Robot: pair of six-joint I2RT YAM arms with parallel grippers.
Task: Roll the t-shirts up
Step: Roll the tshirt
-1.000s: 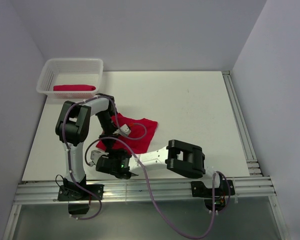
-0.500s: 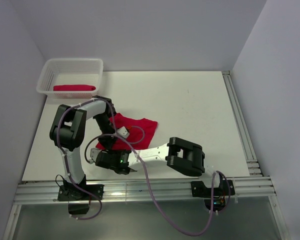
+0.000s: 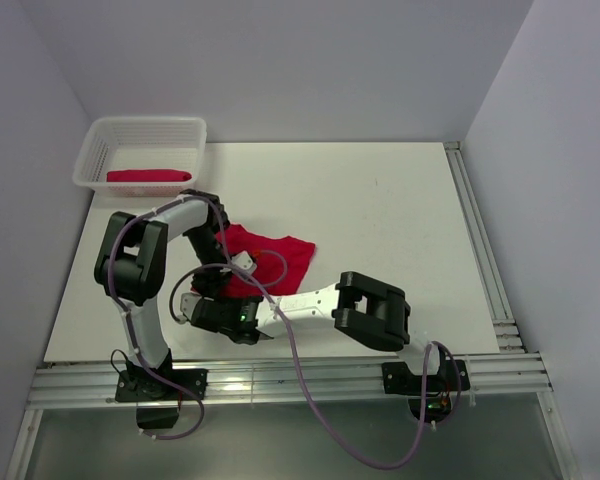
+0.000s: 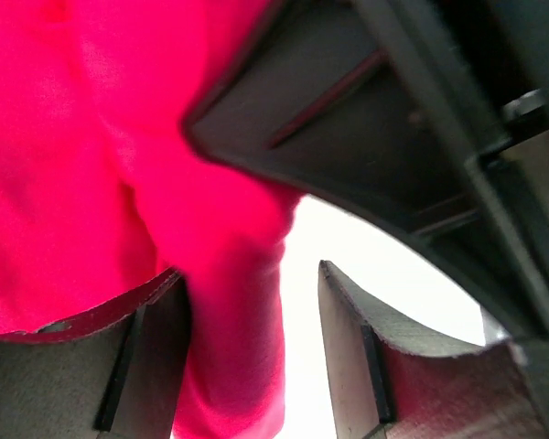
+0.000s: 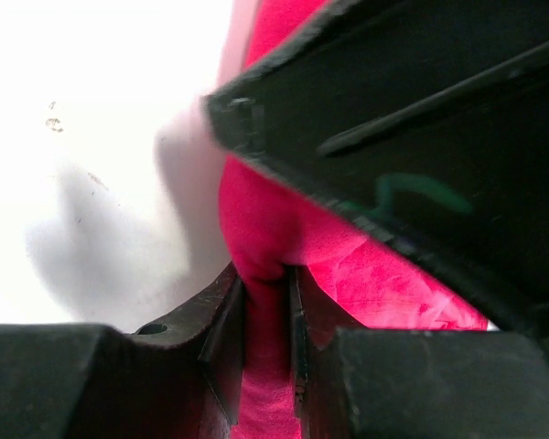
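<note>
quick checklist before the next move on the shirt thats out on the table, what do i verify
1. Grip of the right end effector on the t-shirt on the table: ok, jaws shut on a fold of red cloth.
2. Grip of the left end effector on the same cloth: not ok, jaws apart, cloth loose between them.
3. The other t-shirt rolled and lying in the basket: ok.
4. Near edge rolled evenly: cannot tell, both arms cover it in the top view.
</note>
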